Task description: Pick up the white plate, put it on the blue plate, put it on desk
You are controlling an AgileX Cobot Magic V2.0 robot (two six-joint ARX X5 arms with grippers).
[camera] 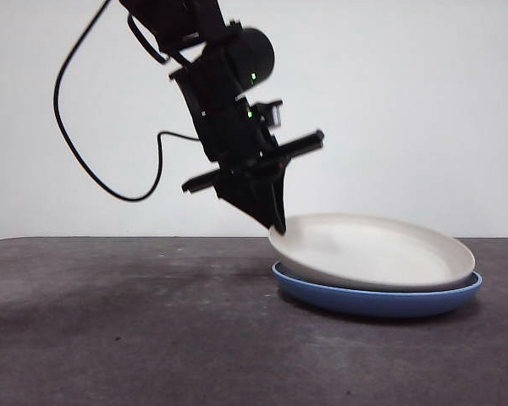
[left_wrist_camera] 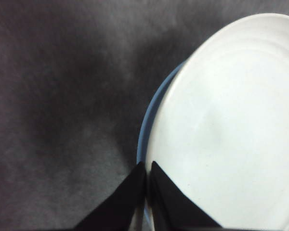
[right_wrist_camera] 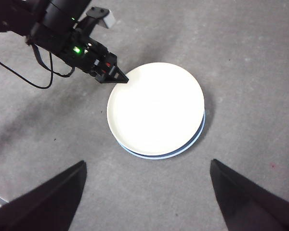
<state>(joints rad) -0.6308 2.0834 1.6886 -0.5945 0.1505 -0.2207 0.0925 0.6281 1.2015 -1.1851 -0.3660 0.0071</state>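
The white plate lies on the blue plate, tilted, with its left edge lifted. My left gripper reaches down from the upper left and is shut on that lifted rim. In the left wrist view its jaws pinch the white plate, and a sliver of the blue plate shows beside them. My right gripper hangs open high above the stack. From there I see the white plate, the blue plate peeking out under it, and the left gripper at the rim.
Both plates rest on the dark grey desk, right of centre. The left arm's black cable loops in the air at the left. A white wall stands behind the desk.
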